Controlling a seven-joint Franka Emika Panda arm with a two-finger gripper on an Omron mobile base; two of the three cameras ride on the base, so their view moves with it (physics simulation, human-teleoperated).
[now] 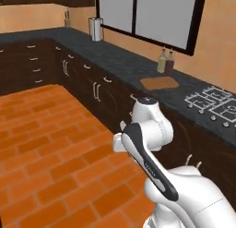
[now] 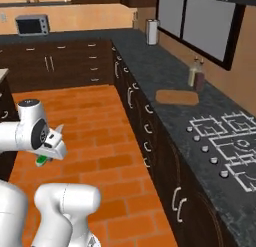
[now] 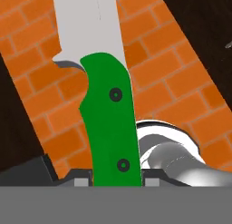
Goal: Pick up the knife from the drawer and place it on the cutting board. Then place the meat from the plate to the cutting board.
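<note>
My gripper (image 3: 115, 180) is shut on the knife (image 3: 110, 128), clamping the low end of its bright green handle. The pale blade (image 3: 88, 23) points away from the hand, over the orange brick floor. In the right base view the gripper (image 2: 45, 159) hangs low at the left, well away from the counter, and a bit of green knife handle (image 2: 41, 161) shows under the hand. The light-brown cutting board (image 1: 159, 83) (image 2: 176, 97) lies bare on the dark counter, in front of two bottles. The meat, the plate and the drawer's inside are out of view.
Two bottles (image 1: 166, 61) (image 2: 196, 73) stand just behind the board. A gas hob (image 1: 214, 102) (image 2: 230, 141) sits on the counter beside it. A paper towel roll (image 1: 95, 28) (image 2: 152, 31) stands further along. Dark cabinet fronts (image 2: 145, 126) line the brick floor (image 1: 46, 148).
</note>
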